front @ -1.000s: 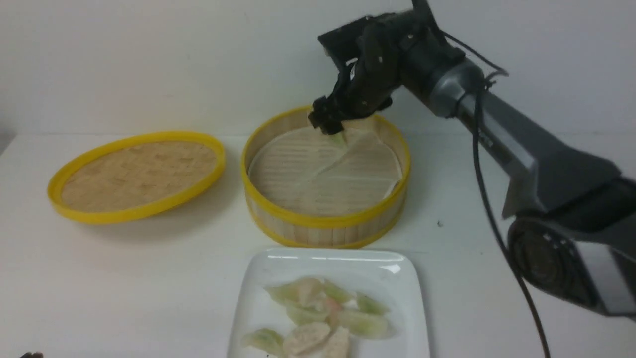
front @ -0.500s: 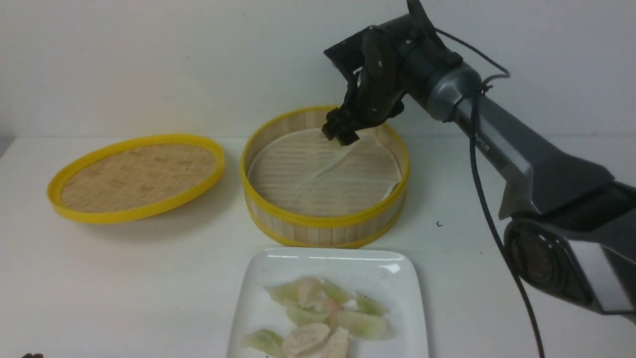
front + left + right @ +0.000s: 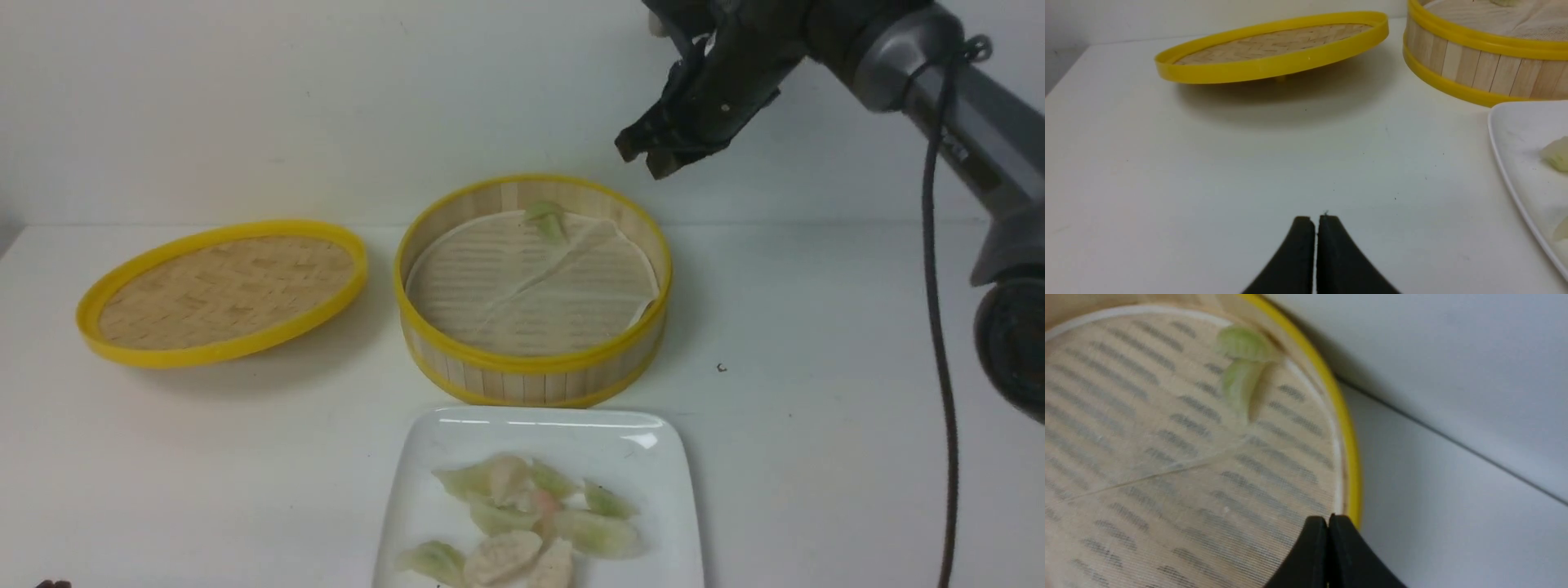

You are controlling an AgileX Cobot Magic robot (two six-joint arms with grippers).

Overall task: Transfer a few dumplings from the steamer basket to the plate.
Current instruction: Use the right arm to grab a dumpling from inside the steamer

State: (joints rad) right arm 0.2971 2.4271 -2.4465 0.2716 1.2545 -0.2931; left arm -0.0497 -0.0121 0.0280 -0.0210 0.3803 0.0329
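The steamer basket (image 3: 535, 371) stands mid-table with its creased paper liner. The last two pale green dumplings lie at its far wall, also in the right wrist view (image 3: 1241, 371). The white plate (image 3: 433, 441) in front holds several green and pinkish dumplings (image 3: 522, 523). My right gripper (image 3: 643, 159) is shut and empty, raised above and to the right of the basket's far rim; in the right wrist view (image 3: 1327, 518) its tips meet over the basket's rim (image 3: 1349, 457). My left gripper (image 3: 1316, 219) is shut and empty, low over bare table left of the plate (image 3: 1515, 134).
The flat yellow-rimmed woven lid (image 3: 220, 286) lies tilted left of the basket, also in the left wrist view (image 3: 1274, 49). A wall stands right behind the basket. A small dark speck (image 3: 721, 367) lies on the table right of the basket.
My right gripper has risen out of the basket and moved right. The green dumplings it was at stay in the basket at the far wall. The left arm has not moved.
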